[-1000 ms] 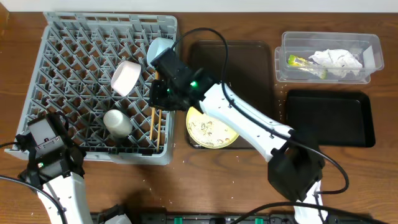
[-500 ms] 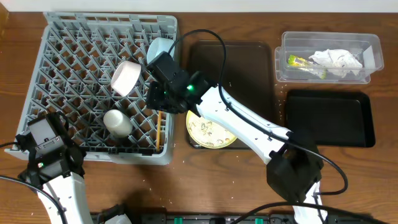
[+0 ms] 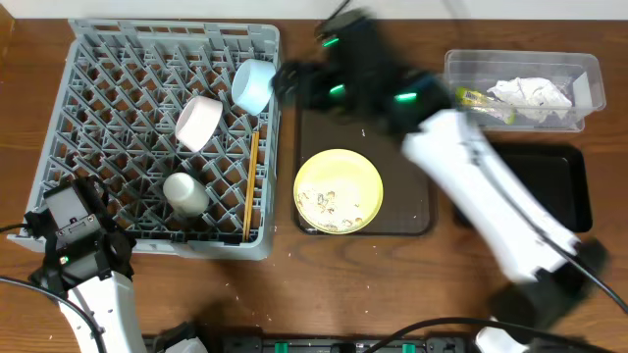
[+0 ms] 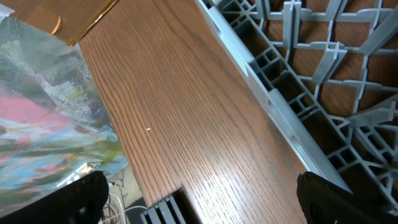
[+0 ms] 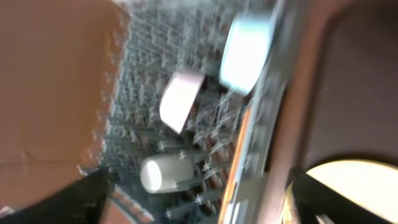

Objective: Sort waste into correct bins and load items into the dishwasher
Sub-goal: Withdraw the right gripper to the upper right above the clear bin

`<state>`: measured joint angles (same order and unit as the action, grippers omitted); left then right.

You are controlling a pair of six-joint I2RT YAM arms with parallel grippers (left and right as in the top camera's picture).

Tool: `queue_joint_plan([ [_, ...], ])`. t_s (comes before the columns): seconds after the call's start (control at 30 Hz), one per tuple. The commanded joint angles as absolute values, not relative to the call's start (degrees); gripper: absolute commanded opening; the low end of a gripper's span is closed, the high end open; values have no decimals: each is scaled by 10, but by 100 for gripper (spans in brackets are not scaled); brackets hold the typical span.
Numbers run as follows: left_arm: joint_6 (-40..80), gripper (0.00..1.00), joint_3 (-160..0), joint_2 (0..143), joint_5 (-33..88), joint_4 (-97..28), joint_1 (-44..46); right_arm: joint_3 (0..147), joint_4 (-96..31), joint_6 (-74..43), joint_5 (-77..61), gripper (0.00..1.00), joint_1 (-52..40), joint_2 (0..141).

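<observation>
My left gripper (image 4: 199, 202) sits off the near-left corner of the large square grey plastic dish rack (image 3: 175, 245), over bare wooden table, its fingers spread wide with nothing between them. Inside the rack, toward its near side, the cream cup (image 3: 185, 192) lies on the pegs, and the thin wooden chopsticks (image 3: 250, 186) lie along the rack's right edge. Farther in, the pinkish-white bowl (image 3: 198, 122) leans on its side, and the light blue bowl (image 3: 253, 84) stands tilted by the rack's far-right corner. Just right of the rack, the pale yellow plate (image 3: 339, 186) rests on the near end of the brown serving tray (image 3: 412, 147), pale beige crumbs (image 3: 329, 203) on it. My right gripper (image 5: 199, 199), blurred, hangs beyond the plate beside the rack's far-right corner, fingers wide apart and empty. Well right of the rack lies the shallow black tray (image 3: 564, 172); beyond it the clear plastic tub (image 3: 589, 88) holds the crumpled white napkin (image 3: 535, 93) and the yellow-green wrapper (image 3: 491, 108).
</observation>
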<state>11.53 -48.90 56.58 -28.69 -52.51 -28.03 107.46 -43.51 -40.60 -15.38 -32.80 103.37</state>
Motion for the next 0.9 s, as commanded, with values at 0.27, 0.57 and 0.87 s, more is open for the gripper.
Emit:
queue_joint_plan([
  [0.27, 107, 98, -498, 565, -292, -527, -283, 1081, -569, -329, -148, 99, -103, 957],
  [0.57, 107, 98, -498, 565, -292, -527, -283, 1080, -692, -299, 84, 99, -11, 960],
  [0.87, 107, 98, -498, 565, -292, -527, -283, 1074, -731, -298, 229, 99, 13, 960],
])
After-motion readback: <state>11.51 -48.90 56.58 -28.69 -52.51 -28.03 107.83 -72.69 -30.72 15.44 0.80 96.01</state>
